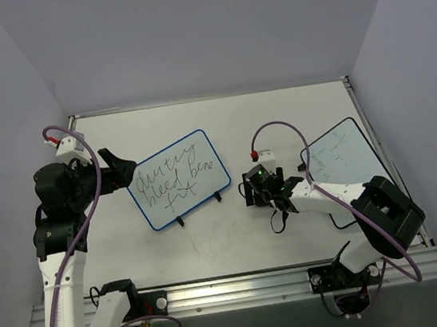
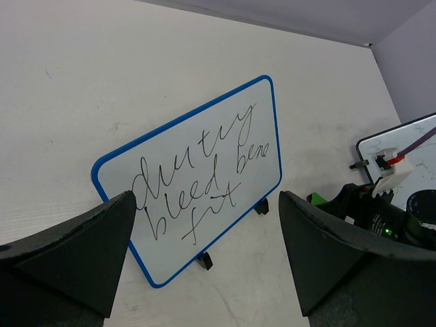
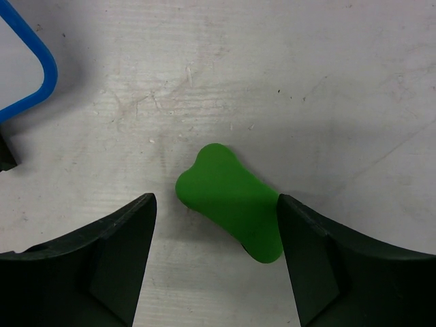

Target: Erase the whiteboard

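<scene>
Presently the whiteboard (image 1: 178, 179) sits left of centre on the table (image 1: 213, 245), turned askew, with black handwriting across its face and its two black feet toward the near edge. Left gripper (image 1: 125, 166) is just beside its left end, jaws spread wide, holding nothing. Right gripper (image 3: 215, 199) points down over a green eraser (image 3: 231, 218) lying on the table right of the board. Its jaws stand apart astride it, one finger clear, the other at its edge, contact not determinable
</scene>
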